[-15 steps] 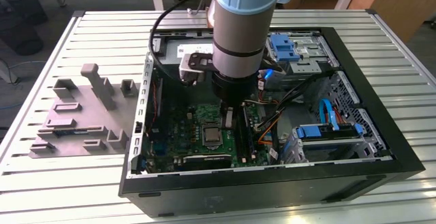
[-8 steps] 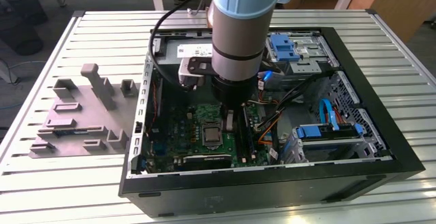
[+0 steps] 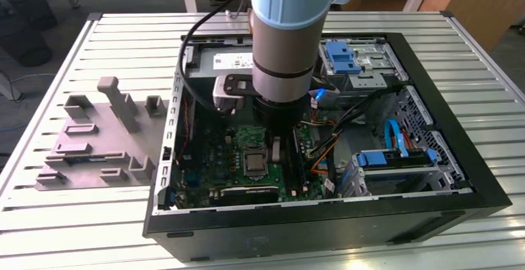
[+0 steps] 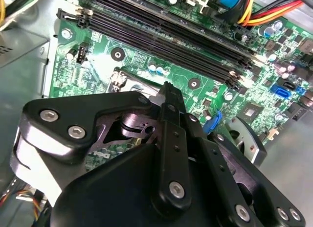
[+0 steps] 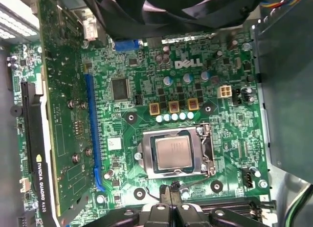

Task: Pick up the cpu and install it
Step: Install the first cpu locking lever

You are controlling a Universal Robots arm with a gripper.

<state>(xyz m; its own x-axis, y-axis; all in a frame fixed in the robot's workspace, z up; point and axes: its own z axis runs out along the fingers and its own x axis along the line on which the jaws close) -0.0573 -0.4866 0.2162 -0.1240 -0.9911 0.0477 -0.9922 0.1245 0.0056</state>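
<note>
The cpu (image 5: 172, 154) is a small square chip with a silvery top. It lies flat in the metal socket frame (image 5: 206, 153) on the green motherboard (image 5: 146, 95), and it also shows in the exterior view as the cpu (image 3: 255, 161). My gripper (image 5: 169, 192) hangs just above the board beside the socket, its dark fingers (image 5: 161, 213) closed together with nothing between them. In the second wrist view the gripper (image 4: 166, 92) points down at the board, and its black body hides the socket. The arm (image 3: 283, 48) reaches down into the open computer case (image 3: 459, 159).
A grey plastic tray (image 3: 90, 141) with upright posts lies on the slatted table at the exterior view's left. Inside the case are a graphics card (image 5: 58, 114), memory slots (image 4: 161, 36), loose cables (image 3: 328, 141), blue drive brackets (image 3: 392, 158) and the power-supply box (image 3: 221, 61).
</note>
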